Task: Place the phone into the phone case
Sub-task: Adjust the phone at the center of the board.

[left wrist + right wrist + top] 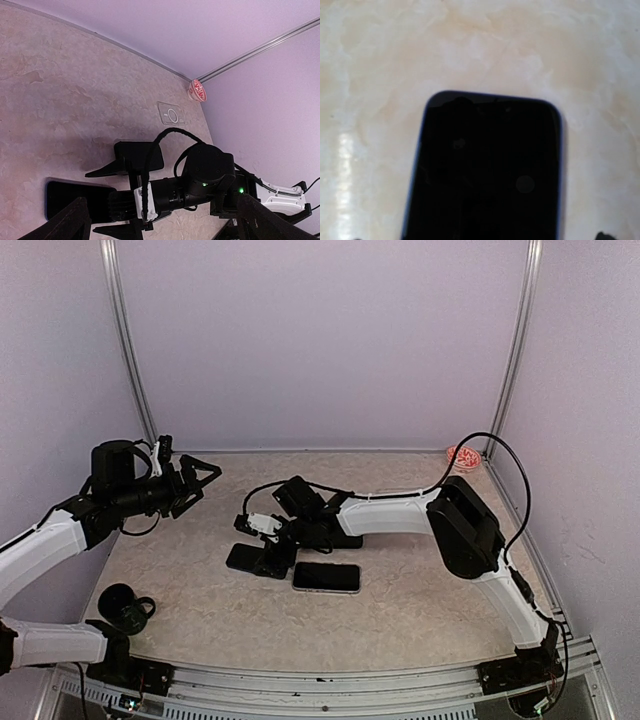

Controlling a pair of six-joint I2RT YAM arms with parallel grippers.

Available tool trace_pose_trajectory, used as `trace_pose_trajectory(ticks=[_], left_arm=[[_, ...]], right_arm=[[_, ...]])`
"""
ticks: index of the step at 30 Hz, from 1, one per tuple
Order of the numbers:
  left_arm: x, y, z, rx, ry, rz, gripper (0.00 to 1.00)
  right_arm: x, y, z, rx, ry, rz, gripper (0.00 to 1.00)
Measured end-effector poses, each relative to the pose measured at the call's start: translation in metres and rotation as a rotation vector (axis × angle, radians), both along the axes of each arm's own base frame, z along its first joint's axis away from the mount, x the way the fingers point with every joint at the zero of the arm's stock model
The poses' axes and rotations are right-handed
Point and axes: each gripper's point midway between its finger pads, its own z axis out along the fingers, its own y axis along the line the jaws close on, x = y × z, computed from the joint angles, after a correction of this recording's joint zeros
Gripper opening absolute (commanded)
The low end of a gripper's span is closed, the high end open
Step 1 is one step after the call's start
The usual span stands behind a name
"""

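Your phone lies flat on the surface, closer to the arm bases than any other loose item except the black mug.

Just beside the phone, to its left and slightly farther back, you have a dark slab. The right wrist view shows it glossy, with a blue rim and rounded corners. I can't tell whether it's the case or another handset.

Your right end effector sits directly over that dark slab, left of the phone. In the left wrist view its jaws are spread wide with a finger on either side of the slab, and it grips nothing. I can't tell whether the fingers touch the slab or the surface.

Behind the phone, under the right forearm, a second black slab lies flat.

Your left end effector hangs well left of the phone and farther back, raised off the surface, jaws wide open and empty.

Farther back and right of the phone, a clear plate with a ring mark lies flat. It could be a case, but I can't confirm that.

Farthest from the phone, a red disc sits in the back-right corner by the wall.
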Motion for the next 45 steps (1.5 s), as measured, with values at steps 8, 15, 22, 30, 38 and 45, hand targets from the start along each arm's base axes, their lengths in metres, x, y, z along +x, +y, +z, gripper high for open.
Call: trace_pose_trajectory(ticks=[8,15,22,30,38,45], left_arm=[[0.000,0.000,-0.001,0.000,0.001,0.001,0.99],[0.000,0.000,-0.001,0.001,0.003,0.001,0.99],[0.000,0.000,-0.001,0.001,0.003,0.001,0.99],[0.000,0.000,-0.002,0.002,0.003,0.001,0.99],[0.000,0.001,-0.002,0.002,0.003,0.001,0.99],[0.000,0.004,-0.001,0.003,0.001,0.011,0.99]], right_arm=[[0.008,0.005,-0.016,-0.019,0.003,-0.029,0.99],[0.009,0.006,-0.019,-0.020,0.005,-0.034,0.98],[0.006,0.006,-0.019,-0.017,0.014,-0.017,0.86],[0.003,0.007,-0.020,-0.016,0.022,-0.009,0.82],[-0.001,0.005,-0.017,0.011,0.006,-0.008,0.81],[-0.009,0.002,0.006,0.066,-0.016,-0.007,0.79]])
